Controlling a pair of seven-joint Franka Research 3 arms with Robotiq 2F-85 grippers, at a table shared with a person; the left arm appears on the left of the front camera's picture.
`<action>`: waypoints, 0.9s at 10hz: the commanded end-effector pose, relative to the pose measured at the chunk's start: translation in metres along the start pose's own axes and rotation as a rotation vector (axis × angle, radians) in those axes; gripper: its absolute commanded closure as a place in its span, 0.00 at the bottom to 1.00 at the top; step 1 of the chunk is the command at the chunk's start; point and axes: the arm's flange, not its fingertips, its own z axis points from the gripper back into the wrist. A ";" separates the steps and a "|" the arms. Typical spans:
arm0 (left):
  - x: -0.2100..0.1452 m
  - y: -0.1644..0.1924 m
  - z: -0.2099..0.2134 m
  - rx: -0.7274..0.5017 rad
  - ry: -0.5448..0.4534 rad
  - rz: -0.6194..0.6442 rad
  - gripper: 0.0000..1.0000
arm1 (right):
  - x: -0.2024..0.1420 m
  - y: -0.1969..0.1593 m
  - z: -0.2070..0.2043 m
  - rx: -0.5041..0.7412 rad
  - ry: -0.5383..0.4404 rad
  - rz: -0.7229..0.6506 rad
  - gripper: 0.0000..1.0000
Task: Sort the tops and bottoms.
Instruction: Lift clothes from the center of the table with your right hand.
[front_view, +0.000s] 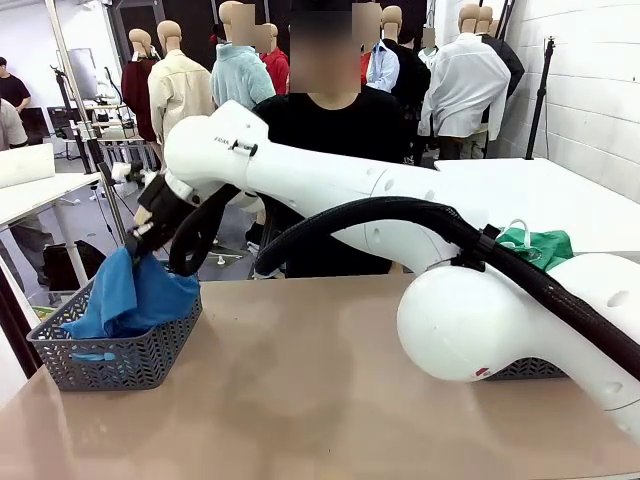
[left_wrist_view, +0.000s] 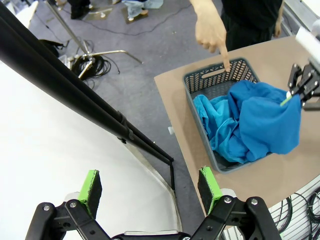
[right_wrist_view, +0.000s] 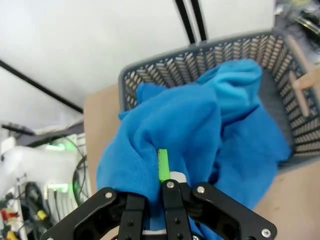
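Closest to my lens, the right pincer (right_wrist_view: 161, 187) is clamped on the medium blue shirt (right_wrist_view: 175, 135), which drapes over the grey basket (front_view: 115, 358) at the desk's (front_view: 320, 400) left end, on top of the turquoise shirt (left_wrist_view: 212, 115). My left pincer (left_wrist_view: 150, 187) stands wide, holding nothing. A person's hand (left_wrist_view: 212, 32) points into the basket. Green bottoms (front_view: 540, 245) lie at the right.

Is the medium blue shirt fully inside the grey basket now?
No. The medium blue shirt hangs over the grey basket rim, pinched by the right end effector.
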 end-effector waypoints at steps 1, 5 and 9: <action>0.001 0.001 0.000 0.001 -0.001 0.000 0.00 | 0.169 -0.087 -0.059 0.063 0.110 0.001 1.00; 0.001 0.001 0.000 0.001 -0.001 0.000 0.00 | 0.180 -0.090 -0.062 0.018 0.201 -0.083 0.49; 0.001 0.001 0.000 0.001 -0.001 0.000 0.00 | 0.173 -0.056 -0.021 -0.123 0.276 -0.091 0.00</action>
